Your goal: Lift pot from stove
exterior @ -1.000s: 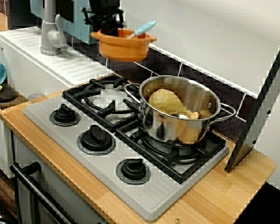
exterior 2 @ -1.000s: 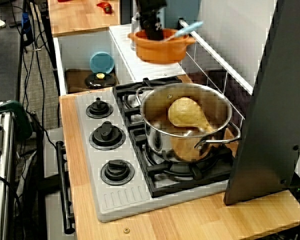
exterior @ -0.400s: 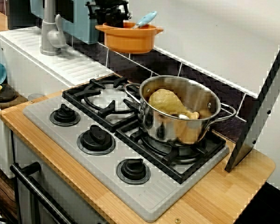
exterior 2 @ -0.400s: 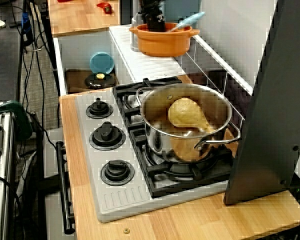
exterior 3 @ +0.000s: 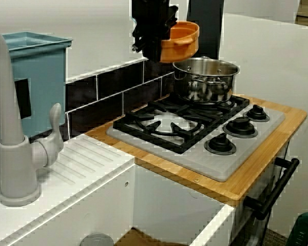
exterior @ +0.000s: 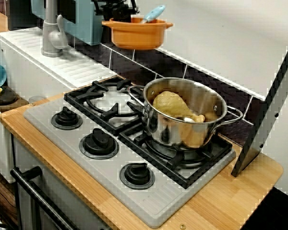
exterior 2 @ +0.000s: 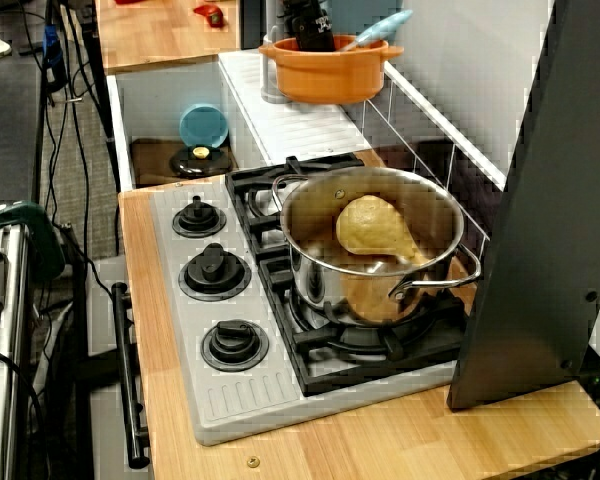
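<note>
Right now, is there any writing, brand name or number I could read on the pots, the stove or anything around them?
None: no view shows a readable word, number or sign.
Orange pot: plain.
Steel pot: plain.
Stove and its knobs: any marks are too small to tell.
Blue box: only a dark patch, no letters.

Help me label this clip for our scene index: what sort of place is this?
Probably a toy play kitchen: a grey cooktop with black grates and knobs set in a light wooden counter, a grey faucet beside a white ribbed drainboard, and dark backsplash tiles.
</note>
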Robot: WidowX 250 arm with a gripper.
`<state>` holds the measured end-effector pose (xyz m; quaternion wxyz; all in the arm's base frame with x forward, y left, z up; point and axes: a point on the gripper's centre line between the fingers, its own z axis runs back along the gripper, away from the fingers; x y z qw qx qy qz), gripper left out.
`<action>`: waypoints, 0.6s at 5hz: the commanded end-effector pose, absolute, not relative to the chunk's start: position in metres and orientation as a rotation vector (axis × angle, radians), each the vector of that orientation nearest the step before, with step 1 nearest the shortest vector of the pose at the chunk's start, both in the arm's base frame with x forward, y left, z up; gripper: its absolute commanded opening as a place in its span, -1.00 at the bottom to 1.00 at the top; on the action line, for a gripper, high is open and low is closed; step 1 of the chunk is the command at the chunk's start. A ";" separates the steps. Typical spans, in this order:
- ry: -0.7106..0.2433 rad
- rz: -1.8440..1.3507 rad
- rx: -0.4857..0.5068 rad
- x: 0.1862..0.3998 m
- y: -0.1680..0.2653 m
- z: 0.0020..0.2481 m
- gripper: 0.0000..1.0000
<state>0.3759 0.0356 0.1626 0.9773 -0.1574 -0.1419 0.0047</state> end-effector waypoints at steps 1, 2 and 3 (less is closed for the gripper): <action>-0.397 -0.012 -0.315 0.378 0.033 0.212 -1.00; -0.411 -0.012 -0.343 0.378 0.029 0.226 -1.00; -0.416 -0.013 -0.355 0.377 0.027 0.232 -1.00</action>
